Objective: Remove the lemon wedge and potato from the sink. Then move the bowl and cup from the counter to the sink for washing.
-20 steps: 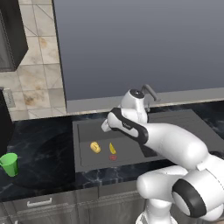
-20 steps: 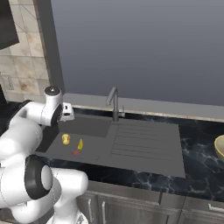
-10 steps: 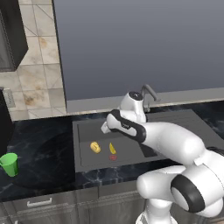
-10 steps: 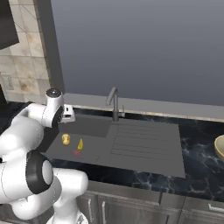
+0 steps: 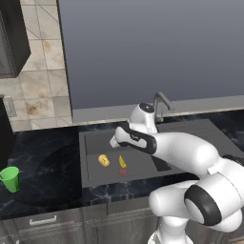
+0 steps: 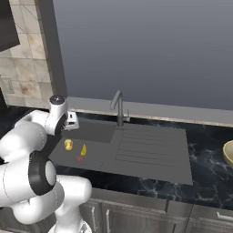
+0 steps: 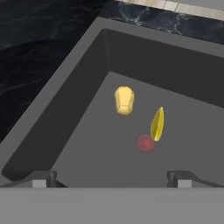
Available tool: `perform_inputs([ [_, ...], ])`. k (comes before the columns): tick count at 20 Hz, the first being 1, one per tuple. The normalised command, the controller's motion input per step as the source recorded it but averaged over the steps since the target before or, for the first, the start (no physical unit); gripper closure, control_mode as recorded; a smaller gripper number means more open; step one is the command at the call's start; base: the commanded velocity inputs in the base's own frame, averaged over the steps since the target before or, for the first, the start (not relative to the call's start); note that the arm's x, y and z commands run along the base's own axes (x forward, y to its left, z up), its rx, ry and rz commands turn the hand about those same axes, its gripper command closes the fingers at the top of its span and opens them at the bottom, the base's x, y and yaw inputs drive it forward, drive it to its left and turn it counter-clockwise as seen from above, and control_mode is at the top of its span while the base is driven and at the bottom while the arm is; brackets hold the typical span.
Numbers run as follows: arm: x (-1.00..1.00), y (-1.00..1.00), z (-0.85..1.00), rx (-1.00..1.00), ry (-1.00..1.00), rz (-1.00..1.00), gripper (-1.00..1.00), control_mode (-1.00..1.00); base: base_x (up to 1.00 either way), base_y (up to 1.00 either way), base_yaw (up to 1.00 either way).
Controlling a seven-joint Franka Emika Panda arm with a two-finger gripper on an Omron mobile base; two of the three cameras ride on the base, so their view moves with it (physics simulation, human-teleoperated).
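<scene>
In the dark grey sink (image 5: 95, 143) (image 6: 98, 132) (image 7: 83, 148) lie the lumpy yellow-tan potato (image 5: 103, 160) (image 6: 68, 144) (image 7: 124, 100) and, just right of it, the slim yellow lemon wedge (image 5: 122, 161) (image 6: 83, 149) (image 7: 157, 124). My gripper (image 5: 115, 141) (image 6: 72, 120) (image 7: 112, 177) hangs open above the basin's back part, apart from both, with nothing between its fingers. The green cup (image 5: 10, 179) stands on the counter far to the left. At the right edge of the right base view, the tan bowl (image 6: 229, 152) is partly cut off.
A red drain (image 5: 123, 171) (image 7: 146, 143) sits beside the wedge's lower tip. The dark curved faucet (image 5: 162, 102) (image 6: 118, 107) rises behind the sink, with the ribbed drainboard (image 6: 145, 150) to its right. Black marble counter (image 5: 43, 171) surrounds the basin.
The hand has eased slightly lower and leftward over the basin. The jaws stay open, and the potato and wedge have not moved.
</scene>
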Motion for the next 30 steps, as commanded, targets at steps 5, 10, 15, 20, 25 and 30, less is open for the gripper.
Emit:
perform_inputs([
  [5, 0.06, 0.01, -0.16, 0.0, 0.0, 0.0, -1.0, -1.0, 0.0, 0.0, 0.0],
  [10, 0.06, 0.05, -0.16, 0.0, 0.0, 0.0, -1.0, -1.0, 0.0, 0.0, 0.0],
  [15, 0.06, 0.07, -0.17, 0.0, 0.0, -0.01, -1.0, -1.0, 0.0, 0.0, 0.0],
  [20, 0.1, 0.06, -0.17, 0.0, -0.02, -0.04, -1.0, -1.0, 0.0, 0.0, 0.0],
  [25, 0.1, 0.04, -0.15, 0.0, -0.01, -0.03, -1.0, -1.0, 0.0, 0.0, 0.0],
  [30, 0.09, 0.04, -0.14, 0.0, 0.0, -0.02, -1.0, -1.0, 0.0, 0.0, 0.0],
])
